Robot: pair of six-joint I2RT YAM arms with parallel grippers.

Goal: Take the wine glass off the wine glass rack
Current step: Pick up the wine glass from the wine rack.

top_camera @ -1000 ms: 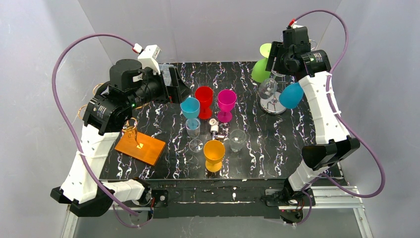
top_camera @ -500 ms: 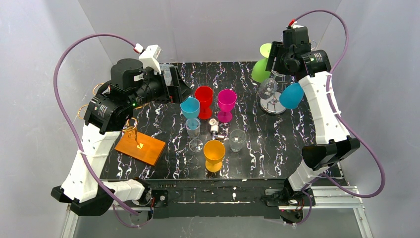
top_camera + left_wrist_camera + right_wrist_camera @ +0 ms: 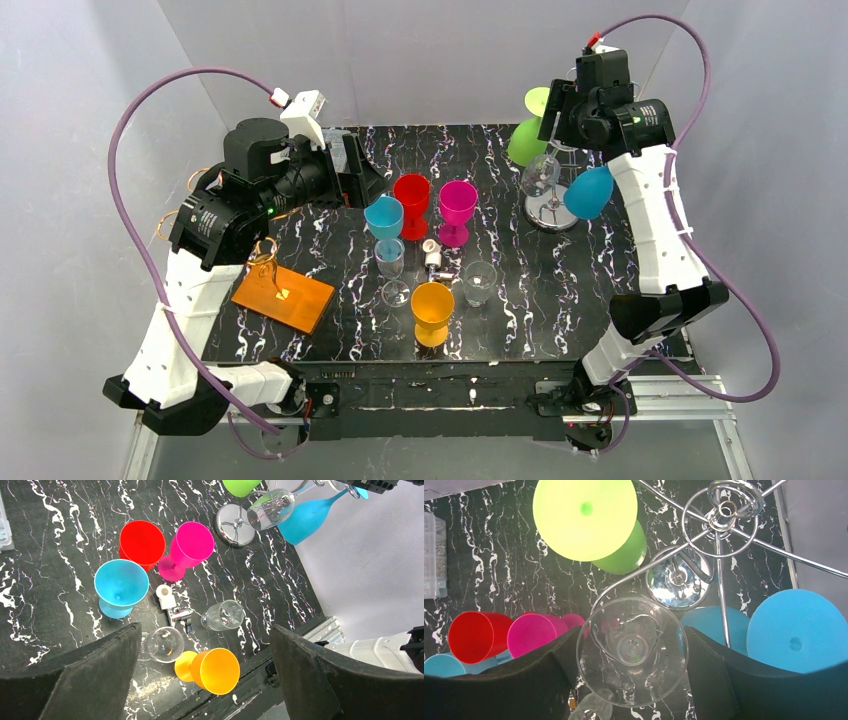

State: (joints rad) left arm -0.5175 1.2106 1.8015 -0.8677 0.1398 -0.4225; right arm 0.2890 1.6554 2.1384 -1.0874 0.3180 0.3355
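Note:
A chrome wine glass rack (image 3: 553, 212) stands at the table's back right, its hub (image 3: 725, 507) and arms showing in the right wrist view. A clear wine glass (image 3: 540, 178) hangs bowl-down from one wire arm. Its round foot (image 3: 631, 650) lies between my right gripper's (image 3: 631, 677) fingers, both touching its rim. A green glass (image 3: 584, 517) and a blue glass (image 3: 794, 630) also hang on the rack. My left gripper (image 3: 205, 680) hovers wide open and holding nothing over the left back of the table.
Red (image 3: 412, 200), magenta (image 3: 458, 208), blue (image 3: 383, 218) and orange (image 3: 432, 310) goblets stand mid-table with two clear glasses (image 3: 390, 258) (image 3: 480, 282) and a small metal fitting (image 3: 433, 255). An orange board (image 3: 283, 297) lies front left.
My right wrist has barely moved at the rack, and the clear glass hangs where it was. The left arm has not moved.

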